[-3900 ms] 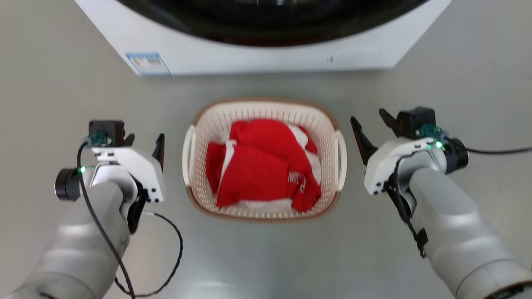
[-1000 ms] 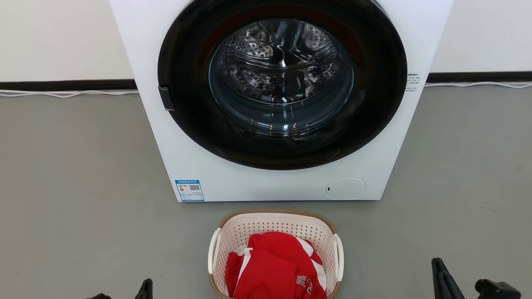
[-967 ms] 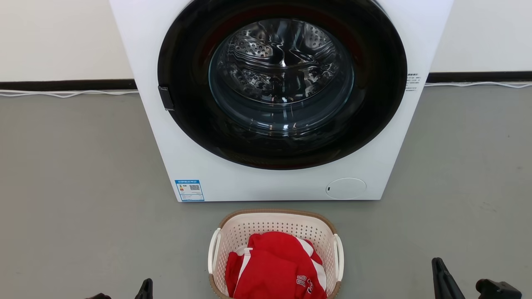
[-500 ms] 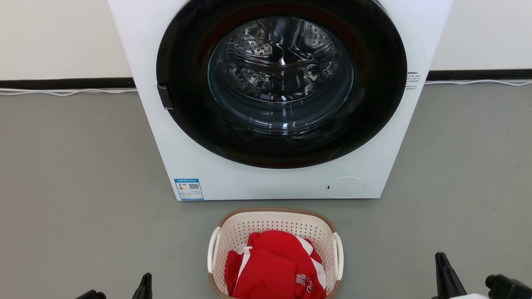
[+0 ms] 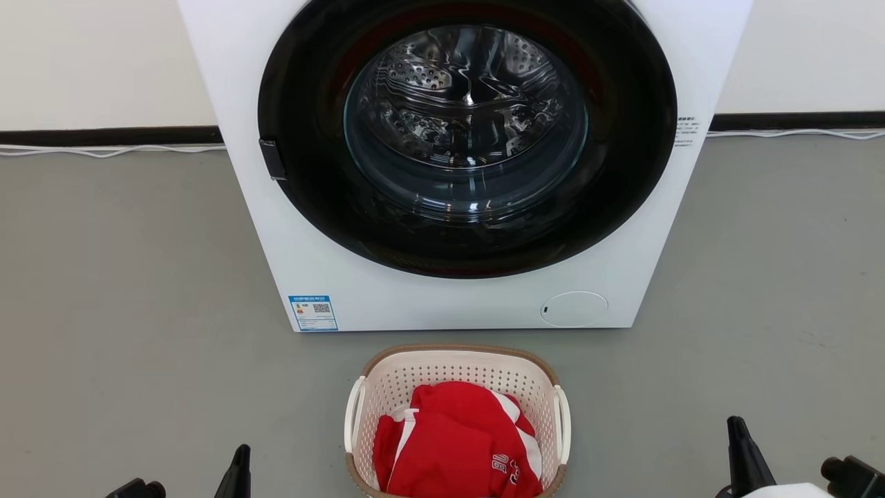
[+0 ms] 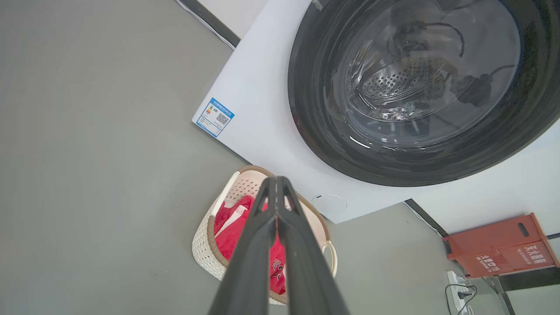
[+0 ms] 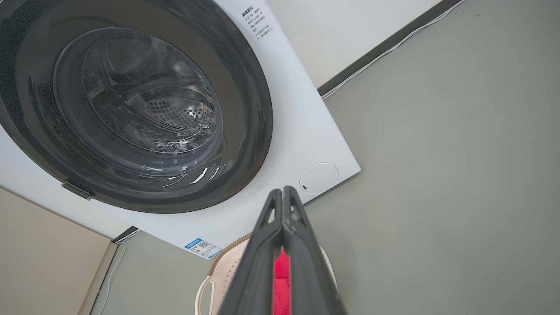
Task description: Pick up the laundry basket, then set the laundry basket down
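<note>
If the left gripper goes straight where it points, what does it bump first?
Probably the washer, its white front just below the door; the shut left gripper seems to aim over the laundry basket, though depth is unclear.

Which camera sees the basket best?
Head view: the basket sits unblocked, only its near edge cut off. Left wrist view: the left end effector crosses it. Right wrist view: a bit of rim.

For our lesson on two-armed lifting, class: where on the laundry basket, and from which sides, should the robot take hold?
Grip the laundry basket by its white side handles: the left handle with the left gripper, the right handle with the right gripper, each from its own side. The handles stand off the walls as loops; red clothes fill the middle.
</note>
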Tool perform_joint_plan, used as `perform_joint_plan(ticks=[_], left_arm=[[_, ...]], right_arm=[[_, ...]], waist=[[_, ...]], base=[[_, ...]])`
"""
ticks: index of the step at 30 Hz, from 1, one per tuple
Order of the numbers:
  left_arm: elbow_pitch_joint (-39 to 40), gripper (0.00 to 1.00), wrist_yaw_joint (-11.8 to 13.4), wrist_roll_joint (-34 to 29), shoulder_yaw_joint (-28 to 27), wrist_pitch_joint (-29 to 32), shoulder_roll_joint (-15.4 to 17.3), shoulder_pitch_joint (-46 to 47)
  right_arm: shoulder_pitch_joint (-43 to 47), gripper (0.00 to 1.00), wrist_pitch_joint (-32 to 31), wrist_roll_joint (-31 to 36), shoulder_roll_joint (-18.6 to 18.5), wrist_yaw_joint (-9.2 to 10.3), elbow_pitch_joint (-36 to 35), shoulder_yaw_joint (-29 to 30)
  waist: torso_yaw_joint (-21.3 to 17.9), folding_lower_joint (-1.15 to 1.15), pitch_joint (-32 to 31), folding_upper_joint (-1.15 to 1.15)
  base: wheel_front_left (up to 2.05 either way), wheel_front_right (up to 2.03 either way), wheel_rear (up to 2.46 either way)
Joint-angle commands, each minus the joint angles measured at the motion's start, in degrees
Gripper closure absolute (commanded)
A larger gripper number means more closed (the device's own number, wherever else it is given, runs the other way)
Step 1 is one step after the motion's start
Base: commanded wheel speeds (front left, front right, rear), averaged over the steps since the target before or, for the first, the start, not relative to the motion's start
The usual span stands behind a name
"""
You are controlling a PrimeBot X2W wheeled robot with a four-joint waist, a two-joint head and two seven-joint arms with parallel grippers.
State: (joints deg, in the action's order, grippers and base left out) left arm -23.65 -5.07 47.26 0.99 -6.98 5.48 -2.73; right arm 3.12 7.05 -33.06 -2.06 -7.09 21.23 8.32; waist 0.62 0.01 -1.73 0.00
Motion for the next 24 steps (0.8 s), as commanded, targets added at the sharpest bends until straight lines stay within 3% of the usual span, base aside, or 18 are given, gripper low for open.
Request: perform_joint_plan(ticks=[1, 24], left_arm=[[1.96, 1.00, -0.43, 2.01, -1.18, 0.57, 0.31, 3.43], [4.21, 1.00, -1.02, 14.67, -3.07, 4.39, -0.55, 5.06]], right_arm=[[-3.39, 1.00, -0.74, -2.44, -0.58, -0.23, -1.81, -0.65], [-5.14, 1.00, -4.53, -19.17, -0.65, -0.28, -3.41, -0.98]], waist=[[-0.02, -0.01, 0.05, 0.00], [-0.19, -0.01, 0.60, 0.00]], base=[[0.00, 0.00, 0.00], [0.00, 0.00, 0.00]])
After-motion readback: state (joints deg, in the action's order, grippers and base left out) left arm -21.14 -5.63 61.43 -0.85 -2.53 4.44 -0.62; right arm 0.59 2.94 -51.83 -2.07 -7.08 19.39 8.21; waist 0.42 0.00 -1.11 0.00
